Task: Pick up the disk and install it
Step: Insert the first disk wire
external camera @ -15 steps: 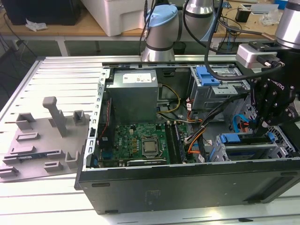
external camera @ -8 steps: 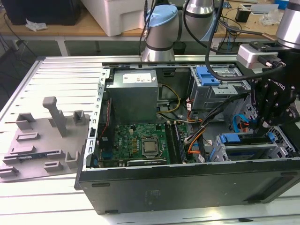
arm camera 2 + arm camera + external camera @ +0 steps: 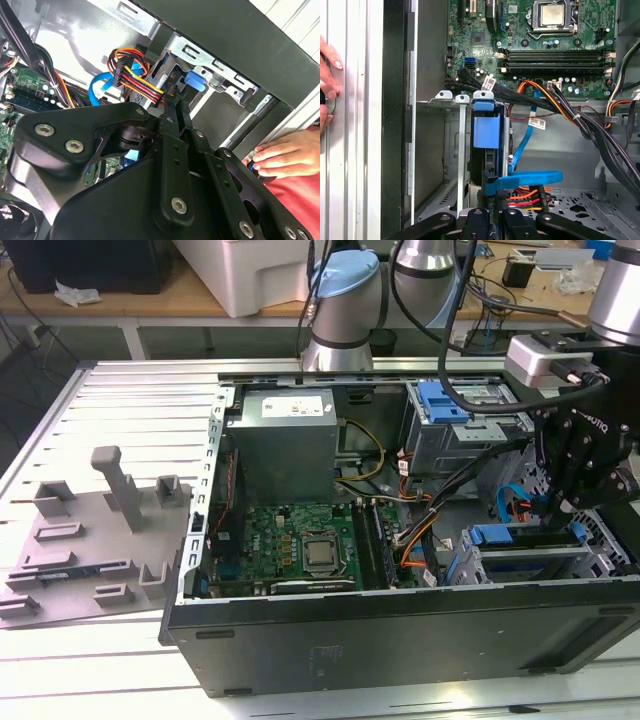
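The disk (image 3: pixel 530 562) lies in the lower drive cage (image 3: pixel 610 540) at the front corner of the open computer case, on the exterior view's right. Its blue rails show along its edges. The first wrist view looks at it end-on: its blue end piece (image 3: pixel 486 132) stands in the cage slot. The second wrist view shows a blue tab of the disk (image 3: pixel 196 80). My gripper (image 3: pixel 553 512) (image 3: pixel 175 100) (image 3: pixel 490 180) hangs just over that blue end, its fingers (image 3: pixel 169 145) nearly shut, most likely with something between them. I cannot tell whether the tips touch the disk.
A blue data cable (image 3: pixel 527 177) and a red, orange and yellow power plug (image 3: pixel 135 82) lie right by the fingertips. A person's hand (image 3: pixel 285 152) (image 3: pixel 327 85) rests outside the case wall. The motherboard (image 3: pixel 300 540), power-supply box (image 3: pixel 285 440) and upper cage (image 3: pixel 445 405) occupy the case. A grey fixture (image 3: pixel 90 530) sits on the table.
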